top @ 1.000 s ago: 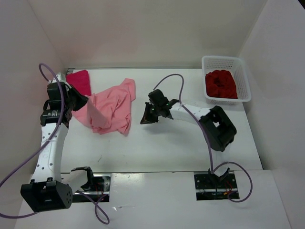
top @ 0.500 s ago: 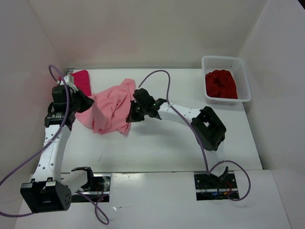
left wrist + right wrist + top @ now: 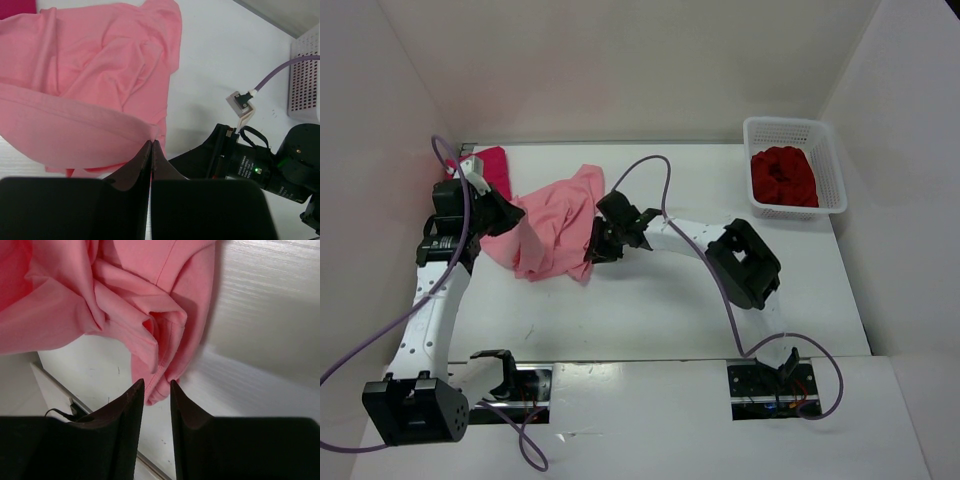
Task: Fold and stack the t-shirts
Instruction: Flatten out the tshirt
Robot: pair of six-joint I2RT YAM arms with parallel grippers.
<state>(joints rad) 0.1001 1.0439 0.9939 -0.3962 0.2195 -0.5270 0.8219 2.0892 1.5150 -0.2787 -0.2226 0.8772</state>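
Note:
The salmon pink t-shirt lies crumpled on the left half of the table. My left gripper is shut on its left edge and lifts that edge; the left wrist view shows the hem pinched at the closed tips. My right gripper is open at the shirt's lower right corner, and the right wrist view shows that folded corner between the two fingers. The magenta-red t-shirt lies at the far left, behind the left arm. The dark crimson t-shirt sits bunched in the basket.
A white mesh basket stands at the far right corner of the table. White walls close in the left, back and right sides. The right arm's elbow stretches across the table's middle.
My right gripper has moved left from the middle of the table to the pink shirt's lower right corner. My left gripper has shifted slightly down and right with the shirt's edge.

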